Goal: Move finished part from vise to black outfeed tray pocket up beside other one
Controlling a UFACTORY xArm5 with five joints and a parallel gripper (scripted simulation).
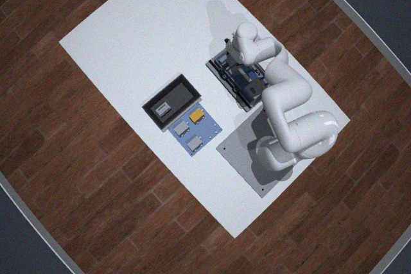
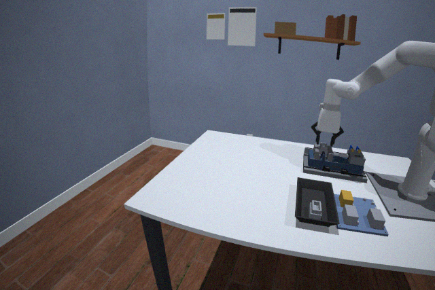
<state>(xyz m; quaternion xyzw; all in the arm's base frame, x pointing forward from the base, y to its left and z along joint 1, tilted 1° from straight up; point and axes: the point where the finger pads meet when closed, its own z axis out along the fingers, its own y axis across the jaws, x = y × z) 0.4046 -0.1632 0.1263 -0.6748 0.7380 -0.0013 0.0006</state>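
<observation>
The blue vise [image 2: 334, 164] stands at the back of the white table, and it also shows in the top view [image 1: 237, 77], partly hidden by my arm. A grey part [image 2: 323, 150] sits between its jaws at the left end; I cannot see its top pocket. My gripper [image 2: 326, 142] hangs straight down just above that part, fingers open and spread on either side, holding nothing. The black outfeed tray lies in front, seen from above too [image 1: 171, 101]. One grey pocketed block [image 2: 315, 206] lies flat in its near end.
A blue fixture plate [image 2: 361, 213] lies right of the tray with a yellow block [image 2: 346, 197] and two plain grey blocks [image 2: 350, 214] [image 2: 375, 218], all upright. My grey base plate [image 2: 404, 199] is at the right. The tray's far half is free.
</observation>
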